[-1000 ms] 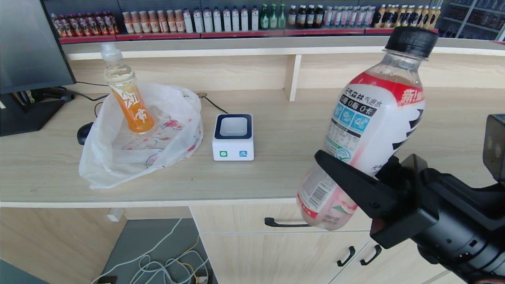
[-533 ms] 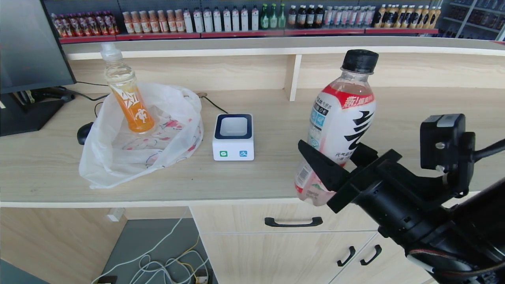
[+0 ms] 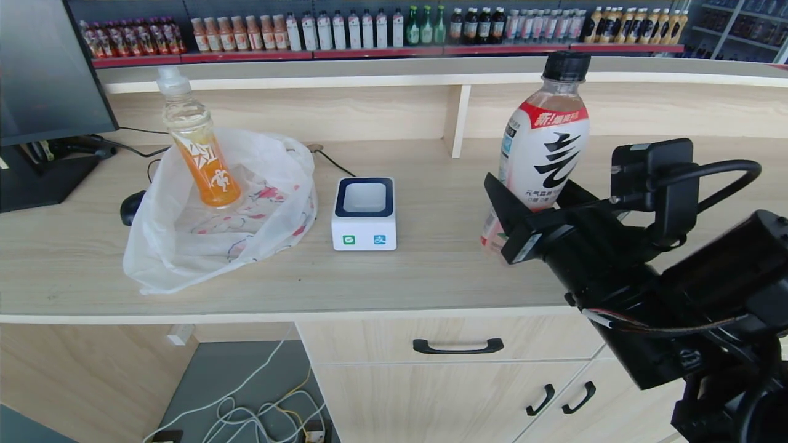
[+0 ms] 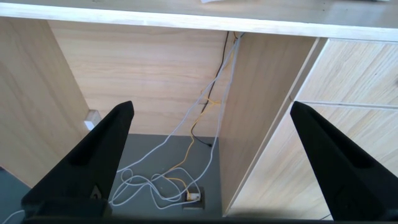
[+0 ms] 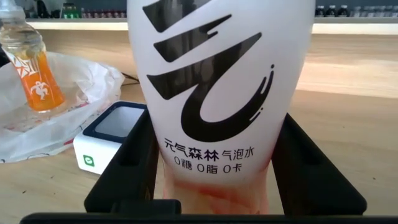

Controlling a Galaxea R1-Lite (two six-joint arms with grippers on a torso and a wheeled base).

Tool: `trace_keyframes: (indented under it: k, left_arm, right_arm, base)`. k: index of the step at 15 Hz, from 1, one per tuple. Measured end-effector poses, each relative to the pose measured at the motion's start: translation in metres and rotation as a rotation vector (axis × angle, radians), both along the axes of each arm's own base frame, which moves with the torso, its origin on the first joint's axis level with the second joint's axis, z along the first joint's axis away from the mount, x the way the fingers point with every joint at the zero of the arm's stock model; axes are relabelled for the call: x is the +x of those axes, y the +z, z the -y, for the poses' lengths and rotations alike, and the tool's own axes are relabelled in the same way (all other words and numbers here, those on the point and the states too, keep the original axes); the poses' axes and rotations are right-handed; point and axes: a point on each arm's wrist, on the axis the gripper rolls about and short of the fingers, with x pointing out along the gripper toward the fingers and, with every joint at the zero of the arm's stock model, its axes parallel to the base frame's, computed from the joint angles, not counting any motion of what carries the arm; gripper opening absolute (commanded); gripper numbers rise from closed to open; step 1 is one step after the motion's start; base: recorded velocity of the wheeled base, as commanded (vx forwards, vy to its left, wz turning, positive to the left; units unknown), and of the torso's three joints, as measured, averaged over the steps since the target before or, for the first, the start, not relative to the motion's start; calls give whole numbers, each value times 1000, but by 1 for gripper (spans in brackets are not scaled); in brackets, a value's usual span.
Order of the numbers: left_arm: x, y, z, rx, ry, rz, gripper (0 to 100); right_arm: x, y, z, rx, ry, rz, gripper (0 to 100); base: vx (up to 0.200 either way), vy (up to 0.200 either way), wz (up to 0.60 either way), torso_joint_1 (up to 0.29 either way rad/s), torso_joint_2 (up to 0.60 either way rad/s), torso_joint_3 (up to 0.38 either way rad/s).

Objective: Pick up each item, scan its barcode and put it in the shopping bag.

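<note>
A white-and-pink labelled drink bottle (image 3: 548,138) with a black cap stands nearly upright, held low on its body by my right gripper (image 3: 537,209), shut on it above the counter's right half. In the right wrist view the bottle (image 5: 217,93) sits between the two black fingers (image 5: 124,168). The white barcode scanner (image 3: 364,212) sits mid-counter to the bottle's left. Left of it lies the open white shopping bag (image 3: 184,246) with an orange drink bottle (image 3: 200,154) standing in it. My left gripper (image 4: 208,162) hangs open below the counter, holding nothing.
A monitor (image 3: 49,67) and a black mouse (image 3: 131,206) occupy the counter's far left. A wooden divider (image 3: 457,120) rises behind the scanner. Drawer handles (image 3: 457,346) and loose cables (image 4: 180,180) lie under the counter. Drink shelves (image 3: 394,27) line the back.
My right gripper has carried the bottle away from the camera and over the counter, straightening it from a tilt to nearly upright. The barcode side has turned out of sight.
</note>
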Motion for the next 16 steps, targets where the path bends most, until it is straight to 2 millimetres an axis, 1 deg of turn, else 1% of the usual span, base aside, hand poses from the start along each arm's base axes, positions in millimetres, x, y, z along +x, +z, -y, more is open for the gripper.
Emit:
trace_keyframes:
  k: [2, 5, 8, 11, 16]
  left_arm:
    - [0, 0, 0, -2, 0, 0, 100]
    - [0, 0, 0, -1, 0, 0, 100]
    - [0, 0, 0, -2, 1, 0, 100]
    - [0, 0, 0, -4, 2, -1, 100]
    - [0, 0, 0, -4, 3, -2, 100]
  right_arm:
    - [7, -1, -4, -1, -10, 2, 0]
    - [11, -4, -5, -6, -18, -6, 0]
    - [16, -5, -1, 2, -31, -11, 0]
    - [19, 1, -3, 40, -22, 0, 0]
    - [19, 2, -3, 56, -18, 0, 0]
  base:
    - [0, 0, 0, 0, 0, 0]
    - [0, 200, 0, 2, 7, 1]
    - [0, 200, 0, 2, -7, 5]
    - [0, 200, 0, 15, 2, -1]
    - [0, 200, 0, 1, 2, 2]
